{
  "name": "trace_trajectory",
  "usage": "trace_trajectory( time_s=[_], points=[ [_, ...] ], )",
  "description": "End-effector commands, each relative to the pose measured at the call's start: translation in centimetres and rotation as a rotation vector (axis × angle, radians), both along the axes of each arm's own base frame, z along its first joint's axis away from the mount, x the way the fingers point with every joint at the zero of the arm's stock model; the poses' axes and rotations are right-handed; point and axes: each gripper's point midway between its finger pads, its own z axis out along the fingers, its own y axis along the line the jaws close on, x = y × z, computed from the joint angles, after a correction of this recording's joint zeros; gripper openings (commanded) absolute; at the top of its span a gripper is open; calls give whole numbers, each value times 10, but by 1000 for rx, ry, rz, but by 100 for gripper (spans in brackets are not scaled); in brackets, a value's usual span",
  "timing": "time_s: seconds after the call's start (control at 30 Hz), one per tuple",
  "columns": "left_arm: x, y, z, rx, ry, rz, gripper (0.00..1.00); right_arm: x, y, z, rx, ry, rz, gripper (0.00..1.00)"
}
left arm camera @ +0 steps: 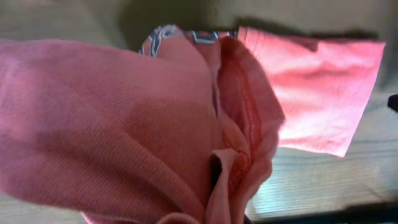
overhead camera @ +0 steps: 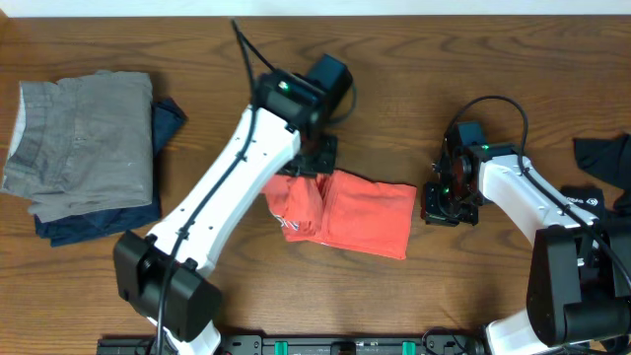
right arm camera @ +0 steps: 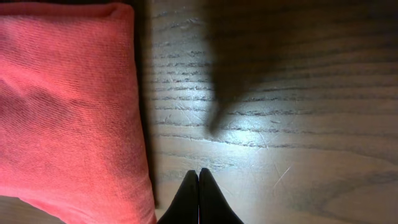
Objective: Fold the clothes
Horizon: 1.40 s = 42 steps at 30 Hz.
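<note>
So the coral T-shirt [overhead camera: 367, 219] lies on the tabletop [overhead camera: 493, 59], long axis running left to right. Jaws on the left arm [overhead camera: 232, 187] are pinching a bunched fold at its far left corner (wrist view is partly pink cloth). Jaws on the right arm [overhead camera: 523, 192] are pressed together, empty, just beside its right short edge, shirt off to their left.

The table [overhead camera: 69, 286] under me is dark brown wood with plain grain. Past its far edge runs a pale strip [overhead camera: 414, 6], perhaps a wall. Along its near edge lies a black rail [overhead camera: 345, 346]. A glare [right arm camera: 261, 140] sits on its wood beside a soft shadow [right arm camera: 236, 62].
</note>
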Motion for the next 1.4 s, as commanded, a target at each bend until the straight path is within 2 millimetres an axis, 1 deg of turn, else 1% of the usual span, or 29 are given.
trace_trajectory(
  time_s=[0.0, 0.07, 0.23, 0.43, 0.53, 0.67, 0.83, 1.2, 1.3, 1.37],
  points=[
    [2, 0, 16, -5, -47, -37, 7, -2, 5, -1, 6, 4, -8, 1],
    [-2, -4, 15, -16, -36, -46, 6, -2, 6, -1, 5, 4, -11, 1],
    [-14, -22, 16, -75, 2, -82, 6, 0, 10, -1, 6, -5, -9, 1],
    [-28, -37, 15, -71, 11, -138, 7, 0, 11, -1, 7, -6, -12, 1],
    [-34, -49, 13, -78, 1, -174, 7, 1, 11, -1, 7, -8, -10, 1],
    [-36, -63, 7, -96, -11, -159, 7, 0, 12, -1, 6, -4, -14, 1],
    [-38, -78, 0, -110, -25, -186, 7, 0, 12, -1, 6, -3, -16, 1],
    [-44, -94, -14, -106, 4, -200, 7, -4, 10, -1, 2, 10, -18, 1],
    [-45, -99, -16, -122, 11, -199, 7, -2, 6, 0, -9, 9, -28, 1],
    [-45, -102, -17, -126, 11, -189, 8, 0, -2, 2, -27, 12, -45, 1]
  ],
)
